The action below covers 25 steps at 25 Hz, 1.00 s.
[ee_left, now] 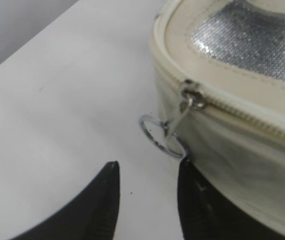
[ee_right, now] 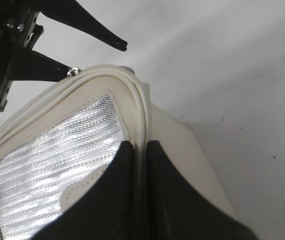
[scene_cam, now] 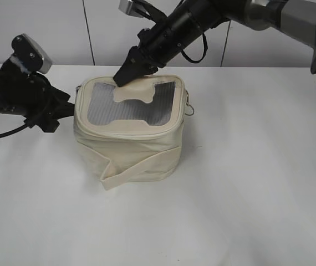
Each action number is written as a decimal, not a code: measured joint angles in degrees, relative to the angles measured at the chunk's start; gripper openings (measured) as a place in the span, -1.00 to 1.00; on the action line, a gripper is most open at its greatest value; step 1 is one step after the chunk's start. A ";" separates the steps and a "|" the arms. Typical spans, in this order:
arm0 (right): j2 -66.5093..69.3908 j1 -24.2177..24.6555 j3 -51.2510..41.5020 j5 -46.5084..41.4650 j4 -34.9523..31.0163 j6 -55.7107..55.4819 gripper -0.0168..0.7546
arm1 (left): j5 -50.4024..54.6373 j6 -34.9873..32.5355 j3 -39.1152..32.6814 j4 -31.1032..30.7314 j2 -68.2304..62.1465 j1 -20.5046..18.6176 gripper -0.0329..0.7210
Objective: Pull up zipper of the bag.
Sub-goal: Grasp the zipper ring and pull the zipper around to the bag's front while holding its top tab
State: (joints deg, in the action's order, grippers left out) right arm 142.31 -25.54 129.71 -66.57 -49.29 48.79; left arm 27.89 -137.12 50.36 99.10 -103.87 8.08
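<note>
The cream bag (scene_cam: 127,149) stands on the white table, its grey mesh top facing up. The zipper (ee_left: 242,112) runs under the top rim. One silver ring pull (ee_left: 162,136) hangs from the slider at the bag's left corner. My left gripper (ee_left: 148,163) is open just short of this ring, one finger touching the bag wall beside it; it also shows in the exterior view (scene_cam: 66,108) at the bag's left side. My right gripper (ee_right: 140,145) is shut on the bag's top rim at the far edge, as the exterior view (scene_cam: 126,77) also shows. A second ring pull (scene_cam: 189,108) hangs on the bag's right side.
A flat cream strap band (scene_cam: 138,169) wraps the bag's front and sticks out at the lower left. The white table (scene_cam: 246,194) ends at a pale panelled wall behind the bag. The left gripper's open fingers show at the top left of the right wrist view (ee_right: 97,60).
</note>
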 joint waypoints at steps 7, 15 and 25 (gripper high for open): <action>0.00 0.00 0.00 0.00 0.10 -0.07 -0.82 | -0.18 0.18 0.05 -0.19 0.00 0.56 -0.10; 0.00 0.00 0.00 0.00 0.39 -0.07 -0.82 | -1.78 0.06 0.05 -0.37 0.00 1.41 -0.06; 0.00 0.00 0.02 0.04 0.64 -0.42 -0.82 | -1.59 -1.54 -0.60 -1.53 -0.06 1.98 -0.03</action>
State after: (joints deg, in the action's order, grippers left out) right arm 142.31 -25.54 129.73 -66.53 -48.65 48.37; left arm 26.30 -138.66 49.76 97.57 -103.93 10.06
